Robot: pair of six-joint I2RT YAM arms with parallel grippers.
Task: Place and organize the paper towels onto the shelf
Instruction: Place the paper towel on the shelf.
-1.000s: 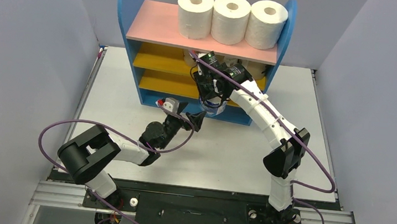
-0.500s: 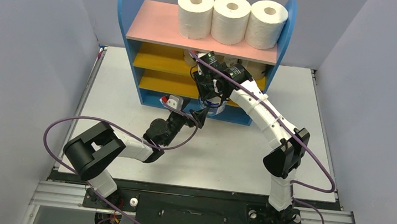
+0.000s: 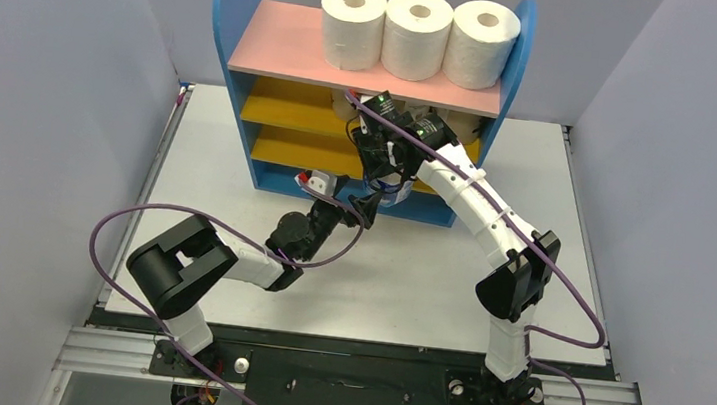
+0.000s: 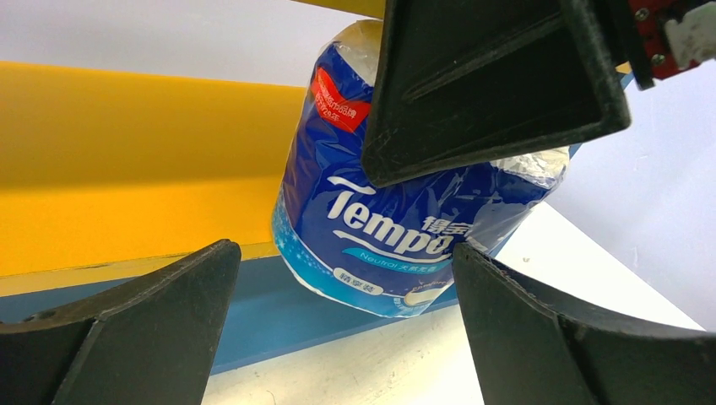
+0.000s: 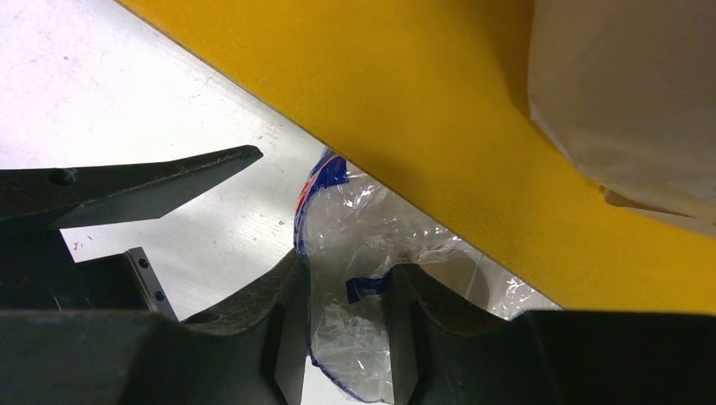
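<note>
Grey walls enclose a white table [image 3: 219, 148], with the shelf [image 3: 226, 8] at its far edge. Left arm: upper link folded back near its base, forearm reaching forward and low to the shelf's lower yellow board. The left gripper [image 3: 366, 206] is released, jaws spread wide. The blue-and-white roll [image 4: 371, 228] stands tilted just ahead of it, between the two fingertips; whether they touch it cannot be told. That roll is held at the front edge of the lower yellow board, under the upper one. Right arm: raised at the elbow, forearm angled down and leftward to the shelf front. The right gripper [image 5: 346, 287] is clamped from above on the roll's upper rim, wrapper pinched between its fingers. A pale wrapped roll [image 5: 625, 101] lies on the yellow board beyond this gripper. Three white rolls [image 3: 413, 32] stand on the pink top board, above both grippers.
</note>
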